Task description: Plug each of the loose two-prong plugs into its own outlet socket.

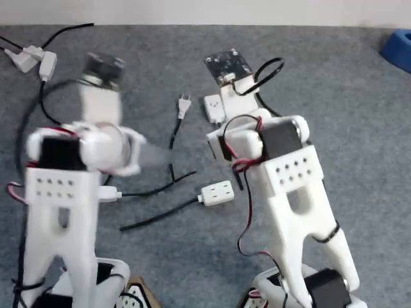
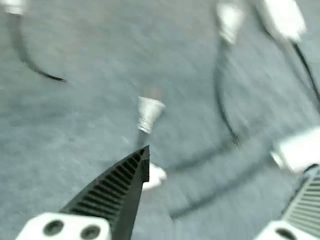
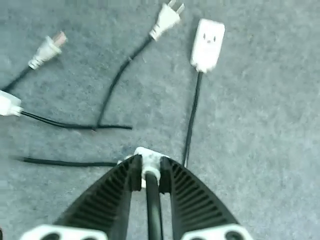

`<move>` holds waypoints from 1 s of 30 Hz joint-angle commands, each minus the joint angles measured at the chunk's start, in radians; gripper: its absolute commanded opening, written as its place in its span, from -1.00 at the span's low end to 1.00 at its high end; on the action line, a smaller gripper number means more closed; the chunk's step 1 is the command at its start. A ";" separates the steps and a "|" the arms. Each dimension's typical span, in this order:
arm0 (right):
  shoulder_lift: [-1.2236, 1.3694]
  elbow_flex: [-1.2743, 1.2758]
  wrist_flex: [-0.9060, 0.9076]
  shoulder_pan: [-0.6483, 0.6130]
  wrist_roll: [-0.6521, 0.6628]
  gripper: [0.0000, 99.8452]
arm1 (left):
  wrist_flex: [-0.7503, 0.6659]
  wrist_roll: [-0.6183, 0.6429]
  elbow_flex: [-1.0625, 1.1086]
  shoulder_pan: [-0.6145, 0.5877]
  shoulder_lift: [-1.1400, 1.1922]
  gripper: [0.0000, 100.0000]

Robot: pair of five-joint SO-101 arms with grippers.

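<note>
My right gripper (image 3: 146, 167) is shut on a white plug (image 3: 148, 161), whose black cord runs back between the fingers. Beyond it on the grey carpet lie a white single outlet socket (image 3: 207, 44) and a loose two-prong plug (image 3: 165, 19); they are side by side (image 1: 214, 109) (image 1: 183, 102) in the high view. A second loose plug (image 3: 47, 49) lies further off. My left gripper (image 2: 230, 160) hangs open over the carpet with nothing between its fingers, just short of a white plug (image 2: 149, 112). A white multi-socket outlet (image 1: 217, 193) lies between the two arms.
Black cords (image 1: 172, 168) cross the carpet between the arms. Two more white plug pieces (image 1: 29, 59) lie at the far left with their cord. A blue object (image 1: 398, 48) sits at the far right edge. The left arm (image 1: 96, 141) looks smeared.
</note>
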 commanded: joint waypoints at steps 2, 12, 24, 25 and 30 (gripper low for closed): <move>-0.150 -0.007 -0.051 -0.114 -0.008 -0.98 | 0.012 -0.008 0.154 0.140 -0.116 -0.13; -0.220 -0.005 0.010 -0.189 -0.012 -0.98 | -0.166 -0.008 0.323 0.143 -0.186 -0.13; -0.035 -0.008 -0.039 -0.173 -0.089 -0.98 | -0.170 0.041 0.321 0.286 -0.105 -0.13; -0.035 -0.010 -0.039 -0.173 -0.104 -0.98 | -0.172 0.041 0.321 0.300 -0.105 -0.13; -0.036 -0.019 0.010 -0.173 -0.118 -0.98 | -0.201 0.041 0.332 0.306 -0.104 -0.13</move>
